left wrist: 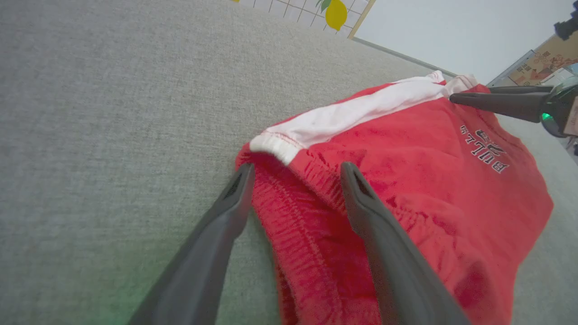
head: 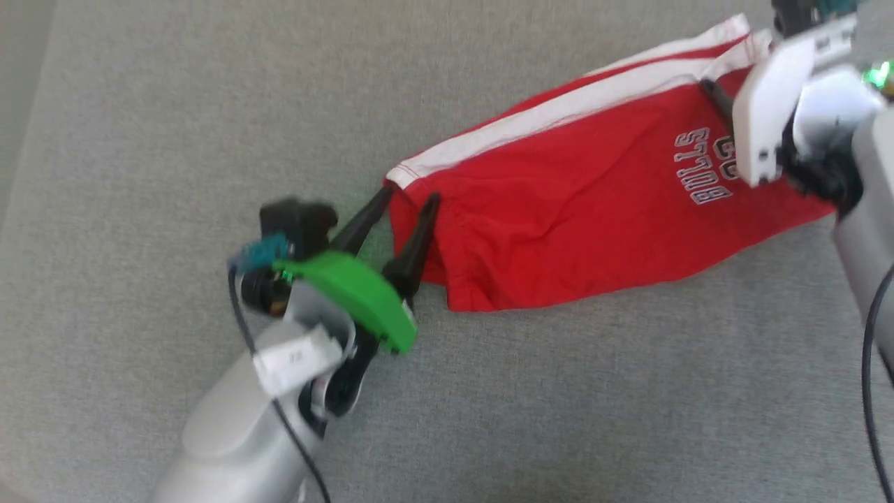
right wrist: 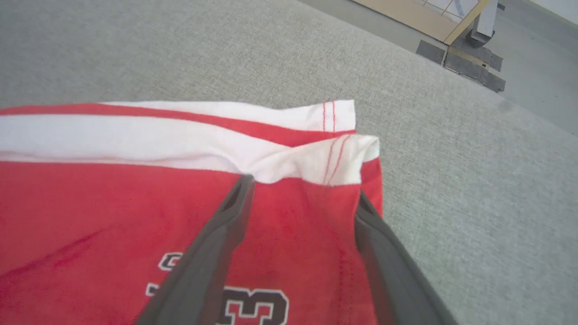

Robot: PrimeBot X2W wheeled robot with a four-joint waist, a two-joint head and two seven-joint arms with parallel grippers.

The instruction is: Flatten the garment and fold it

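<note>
The garment (head: 594,188), red shorts with white side stripes and a "BULLS" print, lies lengthwise on the grey cloth surface (head: 174,126), partly wrinkled near the waistband. My left gripper (head: 408,202) stands open at the waistband end. In the left wrist view, my left gripper (left wrist: 295,169) has one finger over the grey cloth and the other over the gathered red elastic of the garment (left wrist: 406,180). My right gripper (head: 719,98) is at the leg hem. Seen from the right wrist, my right gripper (right wrist: 303,189) is open over the garment (right wrist: 113,203), just below the folded white hem corner.
The grey surface (right wrist: 474,180) spreads wide on all sides of the shorts. Its far edge meets a floor with a wooden frame (right wrist: 433,22). A cardboard box (left wrist: 553,54) and a lemon picture (left wrist: 336,13) stand beyond the surface. A black cable (head: 869,349) hangs by my right arm.
</note>
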